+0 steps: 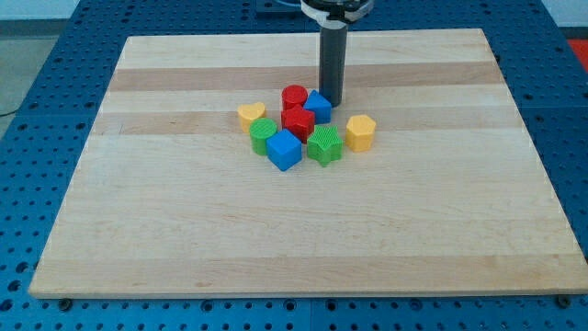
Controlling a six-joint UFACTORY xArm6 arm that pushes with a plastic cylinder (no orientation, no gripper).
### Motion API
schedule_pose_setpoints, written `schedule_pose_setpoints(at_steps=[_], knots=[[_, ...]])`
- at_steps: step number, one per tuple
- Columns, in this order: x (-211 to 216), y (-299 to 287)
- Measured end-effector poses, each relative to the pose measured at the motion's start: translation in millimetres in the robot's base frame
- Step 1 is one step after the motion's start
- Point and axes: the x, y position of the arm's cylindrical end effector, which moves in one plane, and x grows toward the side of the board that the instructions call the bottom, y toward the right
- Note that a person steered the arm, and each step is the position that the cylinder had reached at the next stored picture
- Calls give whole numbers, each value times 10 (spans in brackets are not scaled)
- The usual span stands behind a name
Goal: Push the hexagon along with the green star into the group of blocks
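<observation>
Spreading across most of the view is a pale wooden board [303,230] with lengthwise grain bands, lying on a blue perforated table [37,110] that shows on all sides. A paler floor strip shows at the view's top left corner. No containers can be seen; everything sits loose on the board.

All the blocks are gathered slightly above the board's middle. A red cylinder [294,96] stands at the group's top, with a blue block [318,106] touching it on the view's right. Just below them sits a red block [298,122] of a shape I cannot make out. A yellow heart [251,114] lies at the view's left edge of the group, a green cylinder [263,135] just below it, and a blue cube [284,149] beside that, toward the view's bottom.

The green star [324,144] sits at the group's lower right, close against the red block and the blue cube. The yellow hexagon [361,132] stands just to the view's right of the star, with a narrow gap between them.

My tip [331,103] is a single dark rod with nothing to open or clamp; it rests on the board just at the blue block's upper right, above the star and hexagon.
</observation>
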Motion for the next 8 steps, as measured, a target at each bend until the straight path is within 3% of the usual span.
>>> schedule_pose_setpoints(at_steps=[3,4,6,7,8], knots=[[32,-66],[-44,251],[145,1900],[644,2200],[851,2155]])
